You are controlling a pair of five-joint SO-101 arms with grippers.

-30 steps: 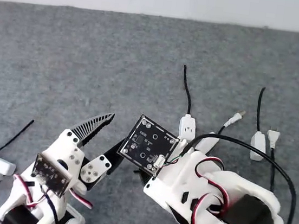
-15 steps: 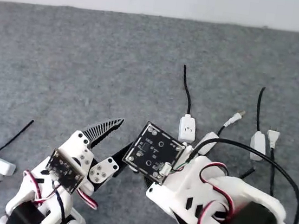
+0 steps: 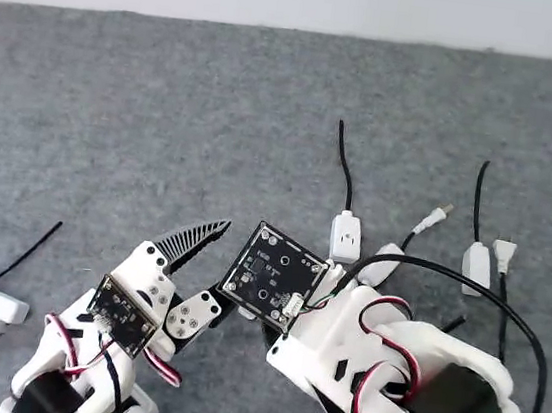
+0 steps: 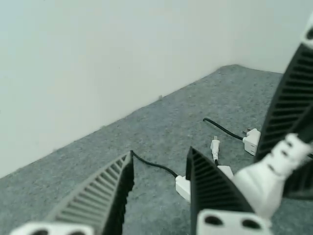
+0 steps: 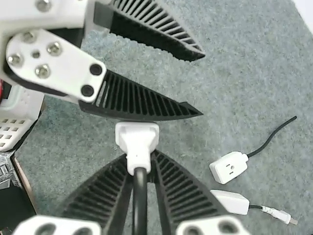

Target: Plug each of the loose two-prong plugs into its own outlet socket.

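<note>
The white plug (image 5: 137, 139) sat between the two fingers of the right gripper (image 5: 139, 159), which was squeezed tight on it. The plug's long side ran the same way as those fingers. Its black cord (image 5: 139, 196) went back down the middle of the gripper, and its wide head stuck out past the tips. I could not see its prongs.

Right in front of the plug's head was the left gripper (image 4: 160, 154). Its fingers were partly open and it held nothing. One of its fingers (image 5: 142, 103) lay across the front of the plug's head, very close to it. I could not tell if they touched.

An outlet socket (image 5: 230, 166) lay flat on the grey table (image 3: 168, 103), near the plug but off to one side of it. The plug's head did not point at it. So I think the plug would have to be turned toward the socket before it could go in. In the high view the right arm was nearer to this socket than the left arm was.

A loose plug (image 3: 434, 219) lay on the table past the socket, farther from the held plug
</note>
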